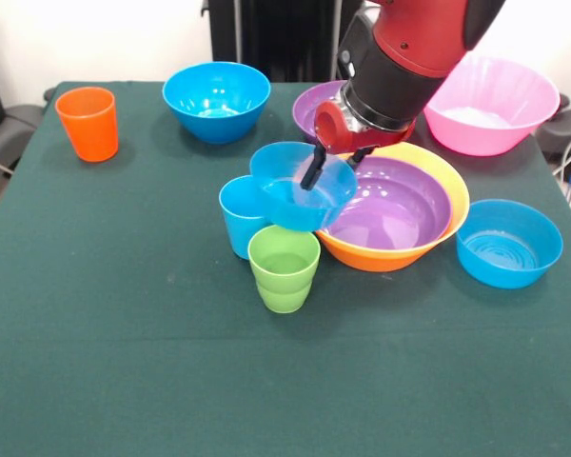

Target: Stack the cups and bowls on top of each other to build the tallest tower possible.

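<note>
Gripper [325, 164] open at small blue bowl [303, 187], tilted above light blue cup [243, 215], beside orange-yellow bowl [428, 249] nesting purple bowl [392, 205]. Risk: off-centre bowl tips, topples cup or adjacent green cup [284, 268] on table [124, 333].

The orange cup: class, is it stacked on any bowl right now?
No. The orange cup stands alone on the green table at the far corner, apart from every bowl, including the nearest blue bowl.
</note>
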